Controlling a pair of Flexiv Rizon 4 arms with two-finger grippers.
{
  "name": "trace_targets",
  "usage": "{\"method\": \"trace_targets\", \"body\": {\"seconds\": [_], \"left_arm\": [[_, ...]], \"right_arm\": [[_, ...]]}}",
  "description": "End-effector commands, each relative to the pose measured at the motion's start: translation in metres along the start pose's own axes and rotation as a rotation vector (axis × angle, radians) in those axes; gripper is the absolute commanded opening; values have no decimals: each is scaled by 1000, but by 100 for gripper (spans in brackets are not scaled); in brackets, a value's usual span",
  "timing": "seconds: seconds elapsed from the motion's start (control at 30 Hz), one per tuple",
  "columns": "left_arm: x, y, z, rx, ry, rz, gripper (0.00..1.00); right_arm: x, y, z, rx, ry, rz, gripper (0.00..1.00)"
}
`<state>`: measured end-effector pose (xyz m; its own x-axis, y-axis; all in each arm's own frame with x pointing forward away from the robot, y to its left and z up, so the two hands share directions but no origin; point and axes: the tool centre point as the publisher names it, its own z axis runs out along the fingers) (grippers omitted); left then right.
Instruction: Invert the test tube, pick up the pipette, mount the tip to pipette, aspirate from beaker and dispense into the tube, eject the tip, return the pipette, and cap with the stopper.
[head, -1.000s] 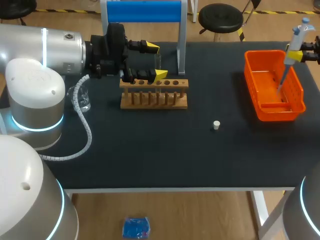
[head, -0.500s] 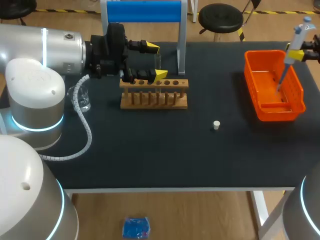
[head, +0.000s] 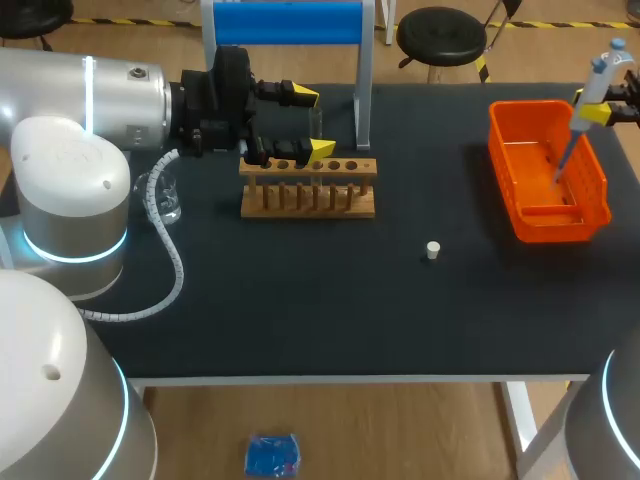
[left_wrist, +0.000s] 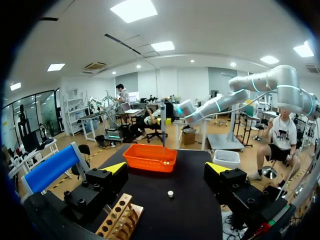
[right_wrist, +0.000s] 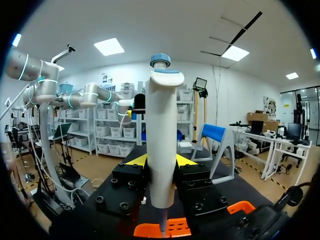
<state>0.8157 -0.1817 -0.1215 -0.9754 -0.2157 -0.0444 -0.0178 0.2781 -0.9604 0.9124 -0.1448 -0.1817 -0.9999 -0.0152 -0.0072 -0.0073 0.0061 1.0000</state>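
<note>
My right gripper is shut on the white pipette with a blue cap, holding it upright over the orange bin at the table's right; its thin lower end points into the bin. In the right wrist view the pipette stands between the yellow tips of that gripper. My left gripper is open above the back of the wooden rack, its fingers higher than a clear test tube in the rack, without touching it. A small white stopper lies in mid-table. The glass beaker stands at the left.
A blue-topped stand rises at the table's back edge behind the rack. In the left wrist view my open gripper looks across the table past the rack and the stopper to the orange bin.
The pipette in my right gripper has shifted slightly to the right over the bin. My left arm has not moved.
</note>
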Motion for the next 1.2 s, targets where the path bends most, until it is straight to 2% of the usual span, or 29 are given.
{"method": "trace_targets", "body": {"seconds": [0.03,0.6,0.63,0.7,0.73,0.8,0.83,0.9,1.2], "left_arm": [[0,0,-1,2,0,1,100],[0,0,-1,2,0,1,100],[4,-6,-5,28,-33,12,100],[9,-18,-1,-23,-50,-23,100],[10,-25,3,-18,-63,-11,100],[10,-36,16,-52,-74,-48,100],[9,-43,23,-36,-84,-15,100],[7,-53,37,-46,-91,-20,100],[-14,-83,102,-80,-59,-17,100]], "right_arm": [[-3,-2,-3,6,15,3,0],[-2,-2,-3,9,11,6,0],[-2,-2,-3,9,11,6,0],[-2,-2,-3,9,11,6,0],[-2,-2,-3,9,11,6,0],[-2,-2,-3,9,11,6,0],[-2,-2,-3,9,11,6,0],[-2,-2,-3,9,11,6,0],[-2,-2,-3,9,11,6,0]]}}
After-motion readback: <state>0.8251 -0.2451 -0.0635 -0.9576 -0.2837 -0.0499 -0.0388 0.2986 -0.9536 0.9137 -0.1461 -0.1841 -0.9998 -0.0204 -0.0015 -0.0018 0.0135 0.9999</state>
